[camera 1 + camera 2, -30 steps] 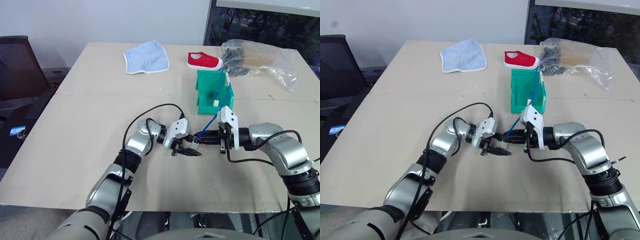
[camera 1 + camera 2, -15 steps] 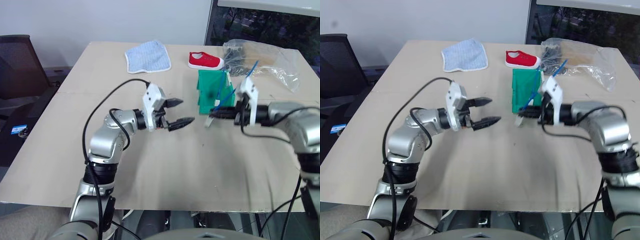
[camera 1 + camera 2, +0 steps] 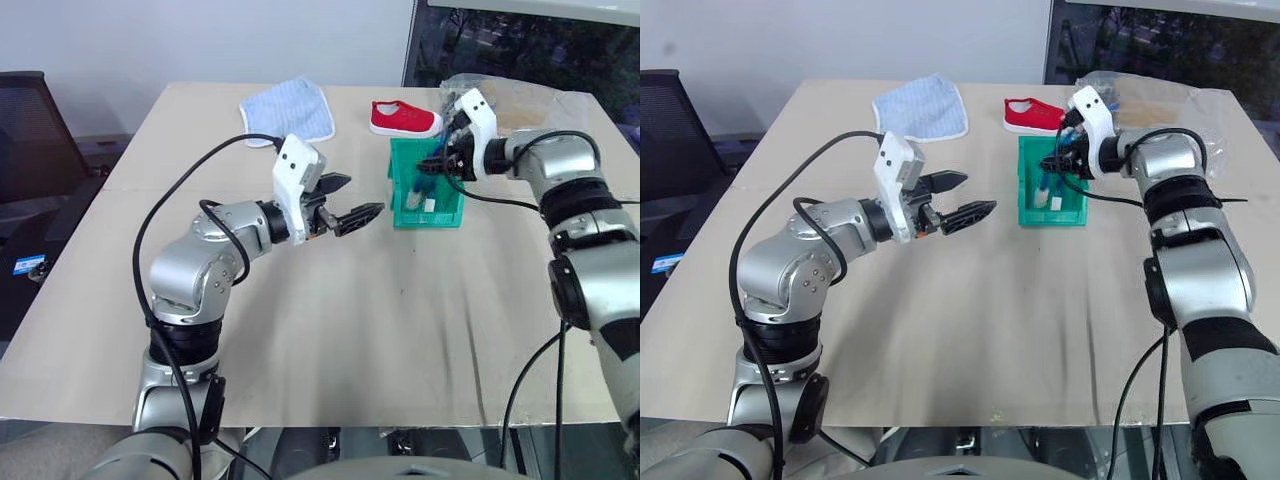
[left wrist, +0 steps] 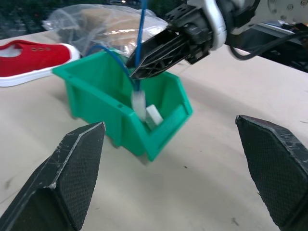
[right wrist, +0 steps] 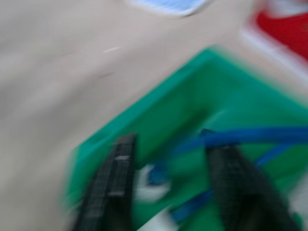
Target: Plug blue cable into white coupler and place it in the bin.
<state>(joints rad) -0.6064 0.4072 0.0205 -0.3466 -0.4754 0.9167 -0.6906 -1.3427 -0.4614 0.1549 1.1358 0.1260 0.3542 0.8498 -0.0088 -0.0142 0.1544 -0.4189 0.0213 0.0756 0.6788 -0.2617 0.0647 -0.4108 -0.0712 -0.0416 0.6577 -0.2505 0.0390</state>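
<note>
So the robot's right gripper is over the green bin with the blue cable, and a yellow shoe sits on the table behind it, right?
Nearly. The shoe is red, not yellow, as the left eye view shows. The rest holds: the right gripper is over the green bin, with the blue cable hanging into it.

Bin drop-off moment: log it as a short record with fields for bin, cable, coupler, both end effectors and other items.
bin: green bin, upright on table
blue cable: blue cable hangs into the bin
white coupler: white coupler inside the bin
right end effector: right end effector over the bin, fingers apart, cable between them
left end effector: left end effector open, empty
others: red shoe, blue cloth, clear bag
</note>
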